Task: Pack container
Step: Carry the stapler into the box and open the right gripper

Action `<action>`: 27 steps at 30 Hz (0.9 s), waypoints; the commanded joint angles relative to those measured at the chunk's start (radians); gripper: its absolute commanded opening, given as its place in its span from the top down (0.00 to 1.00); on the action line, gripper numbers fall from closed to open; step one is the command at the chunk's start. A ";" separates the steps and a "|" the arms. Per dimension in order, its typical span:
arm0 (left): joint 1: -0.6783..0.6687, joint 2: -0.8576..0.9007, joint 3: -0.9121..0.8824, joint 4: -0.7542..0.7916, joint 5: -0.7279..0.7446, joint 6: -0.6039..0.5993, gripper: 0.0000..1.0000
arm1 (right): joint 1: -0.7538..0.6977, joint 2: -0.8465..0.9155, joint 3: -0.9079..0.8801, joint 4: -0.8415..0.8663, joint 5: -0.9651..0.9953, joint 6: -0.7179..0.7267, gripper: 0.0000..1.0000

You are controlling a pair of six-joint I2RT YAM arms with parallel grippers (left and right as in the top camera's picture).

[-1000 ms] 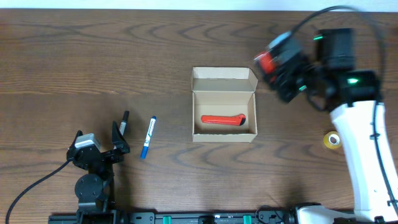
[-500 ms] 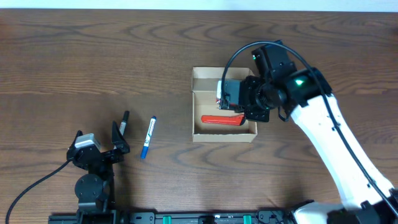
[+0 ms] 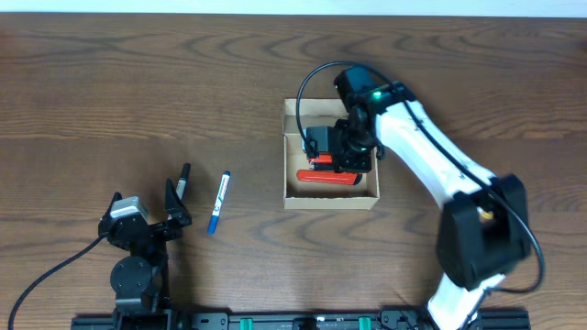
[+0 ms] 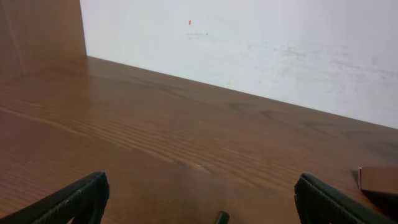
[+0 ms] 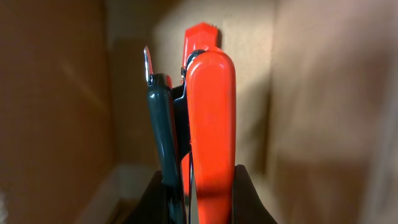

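Grained wood table, cardboard container, right pincer clamping glossy red tool

Overhead is evenly lit and crisp, with a soft sheen on the worktop. The left wrist view is bright, with pale glare on the wood. The right wrist view is dim and warm inside the container, its walls blurred behind the red tool.

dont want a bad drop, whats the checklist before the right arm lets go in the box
1. Right gripper shut on the red-and-dark handled tool: ok.
2. That tool inside the cardboard box walls: ok.
3. Flap lid open: ok.
4. Gap to the red tool lying on the box floor: cannot tell.
5. Left gripper open, apart from the box: ok.
6. Blue marker and black pen packed: not ok, both lie outside.
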 commanded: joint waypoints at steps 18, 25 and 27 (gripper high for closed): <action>0.002 -0.006 -0.022 -0.037 -0.008 -0.007 0.05 | 0.010 0.106 0.001 0.005 -0.010 -0.002 0.71; 0.002 -0.006 -0.022 -0.037 -0.008 -0.007 0.04 | 0.010 0.060 0.003 0.002 -0.013 -0.002 0.70; 0.002 -0.006 -0.022 -0.037 -0.008 -0.007 0.04 | 0.010 0.024 0.003 -0.003 -0.019 -0.002 0.71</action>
